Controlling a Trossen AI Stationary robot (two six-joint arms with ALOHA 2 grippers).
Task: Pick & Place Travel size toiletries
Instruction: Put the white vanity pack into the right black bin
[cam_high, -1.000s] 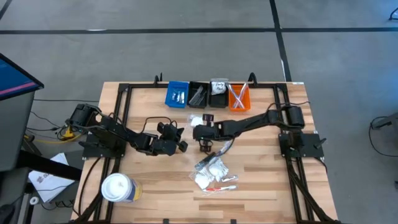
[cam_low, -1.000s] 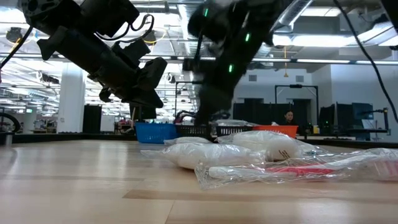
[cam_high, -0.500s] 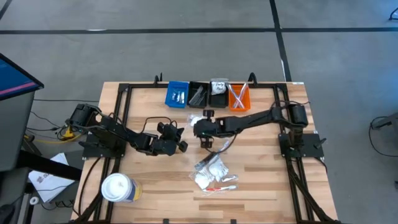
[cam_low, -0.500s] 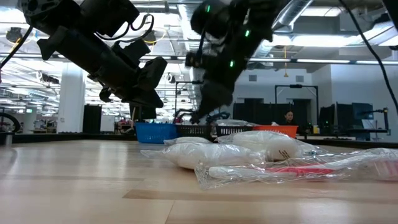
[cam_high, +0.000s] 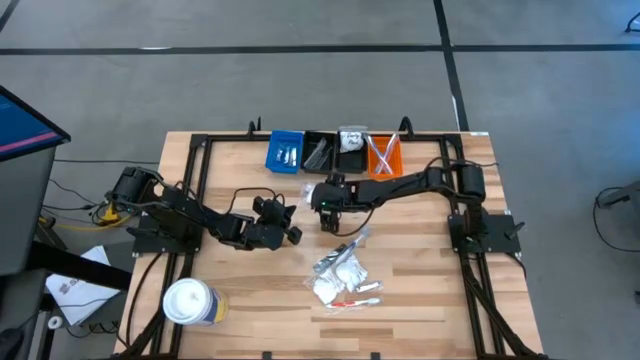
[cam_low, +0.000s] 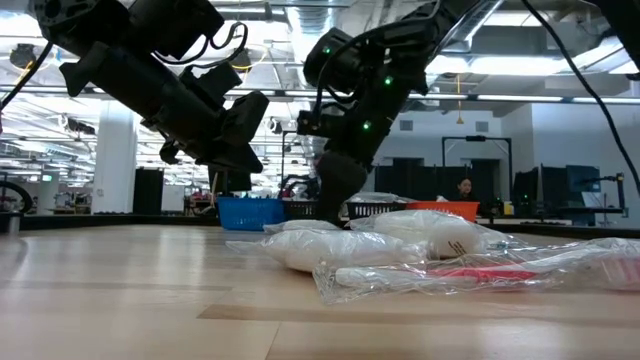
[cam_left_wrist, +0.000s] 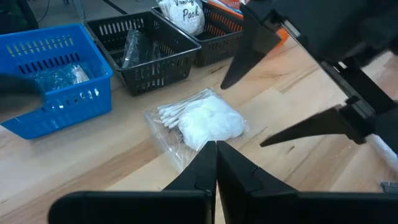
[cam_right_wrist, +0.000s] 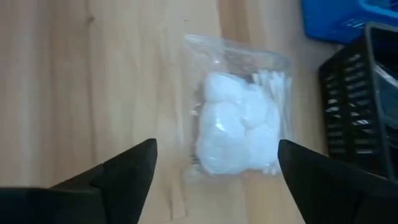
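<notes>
Clear sachet (cam_right_wrist: 241, 127): cotton pads and swabs, lying near the black bins (cam_left_wrist: 149, 43)
Right gripper (cam_right_wrist: 214, 168): spread wide above it
Left gripper (cam_left_wrist: 216, 163): closed, empty

bare wood (cam_right_wrist: 124, 74) beside sachet (cam_right_wrist: 239, 124)

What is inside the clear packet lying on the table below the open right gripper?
The clear packet holds white cotton balls and cotton swabs along one side. Anything beneath the cotton is hidden. The right gripper hovers open above it.
</notes>
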